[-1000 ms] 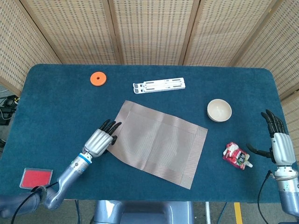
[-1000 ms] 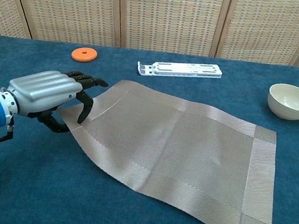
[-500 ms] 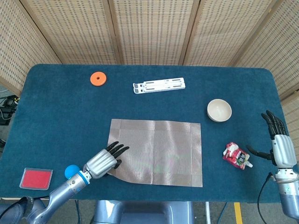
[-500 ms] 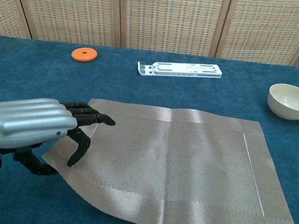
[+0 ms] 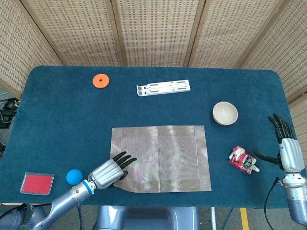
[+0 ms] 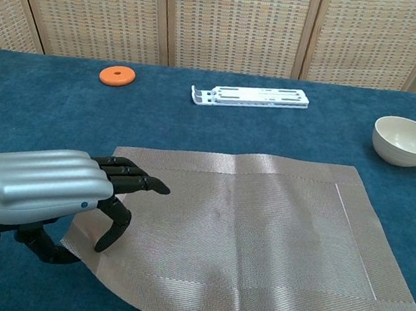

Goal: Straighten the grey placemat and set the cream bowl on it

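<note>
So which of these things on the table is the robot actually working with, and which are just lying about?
Part of the job:
grey placemat, its near-left corner held by the left hand
cream bowl, not yet on the mat

Just lying about:
orange disc
white folding stand
red snack packet
blue ball
red card in a clear case

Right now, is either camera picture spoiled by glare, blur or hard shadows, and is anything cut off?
Head view: even, soft light, sharp all over; the placemat shows a faint sheen, no real glare. Chest view: also sharp, with only a soft shadow under the left robot hand; the placemat's near right corner runs off the frame edge, and the right robot hand shows only in the head view.
</note>
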